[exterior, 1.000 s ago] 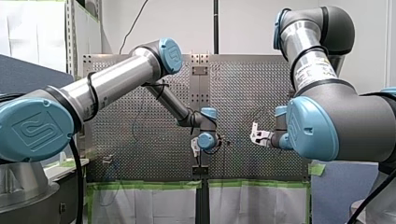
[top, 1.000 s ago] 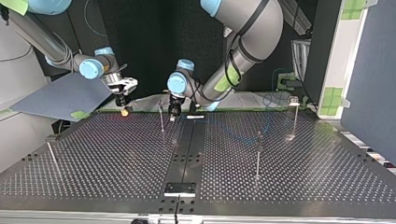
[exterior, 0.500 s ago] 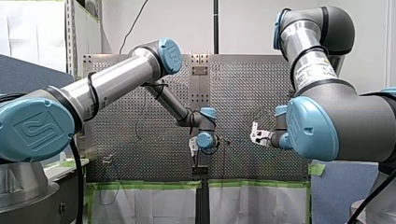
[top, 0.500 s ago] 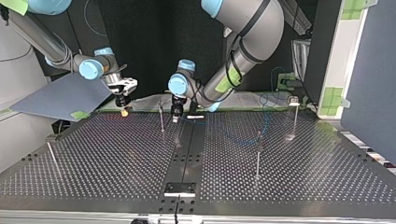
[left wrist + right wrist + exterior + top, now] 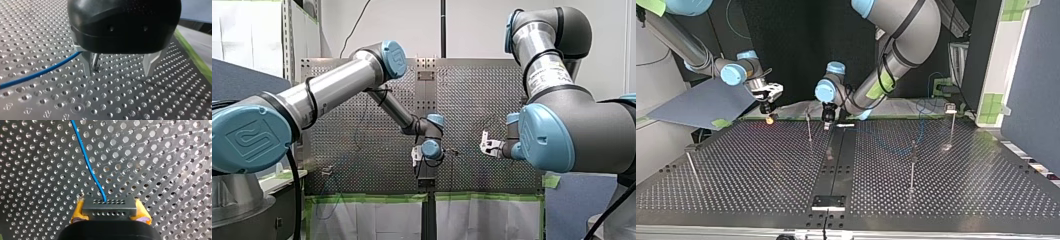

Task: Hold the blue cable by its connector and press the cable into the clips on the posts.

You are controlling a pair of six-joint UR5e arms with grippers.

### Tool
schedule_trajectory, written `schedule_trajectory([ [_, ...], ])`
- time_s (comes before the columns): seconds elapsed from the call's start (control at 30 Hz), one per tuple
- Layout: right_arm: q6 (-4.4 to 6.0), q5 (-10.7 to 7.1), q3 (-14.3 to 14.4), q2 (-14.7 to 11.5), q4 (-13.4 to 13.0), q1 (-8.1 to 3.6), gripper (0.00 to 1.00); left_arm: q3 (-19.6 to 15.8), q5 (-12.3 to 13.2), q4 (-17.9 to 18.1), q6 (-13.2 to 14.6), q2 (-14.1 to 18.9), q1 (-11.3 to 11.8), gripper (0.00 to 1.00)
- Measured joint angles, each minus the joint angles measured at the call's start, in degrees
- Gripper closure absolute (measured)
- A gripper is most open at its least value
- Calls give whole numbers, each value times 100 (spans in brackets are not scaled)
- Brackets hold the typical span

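Note:
The blue cable [image 5: 88, 165] leaves a dark grey connector [image 5: 108, 207], and my right gripper [image 5: 109, 213] is shut on that connector with its yellow pads. In the top view this gripper [image 5: 768, 116] hangs over the plate's far edge. My left gripper [image 5: 118, 73] stands open just above the perforated plate, its metal fingers [image 5: 87, 67] wide apart and holding nothing. The cable [image 5: 37, 73] runs in along the plate to just behind one finger, where a thin rod [image 5: 95, 61] stands. In the top view my left gripper [image 5: 827, 120] is beside a slim post [image 5: 809, 127].
More slim posts stand on the plate in the top view: one mid-right [image 5: 912, 160], one far right with a clip on top [image 5: 951, 122], one leaning near the left edge [image 5: 692, 167]. A dark strip [image 5: 836, 165] runs down the plate's middle.
My left gripper has shifted a little toward the top view's right, nearer the dark middle strip. The right arm has stayed still with the connector.

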Motion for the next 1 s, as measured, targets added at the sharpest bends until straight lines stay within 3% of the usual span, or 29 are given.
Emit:
schedule_trajectory([
  [0.23, 0, 6, 0, 0, 12, -12, 100, 0, 74, -142, -11, 293, -40, 1],
  [0.4, -12, 2, 1, 0, 53, -17, 100, 0, 42, -309, 23, 463, -187, 1],
  [0.7, -51, 6, 1, 0, 129, -28, 100, -30, -158, -460, -75, 509, -681, 1],
  [1.0, -53, 4, 5, -1, 135, -30, 100, -70, -514, -560, -59, 512, -673, 1],
])
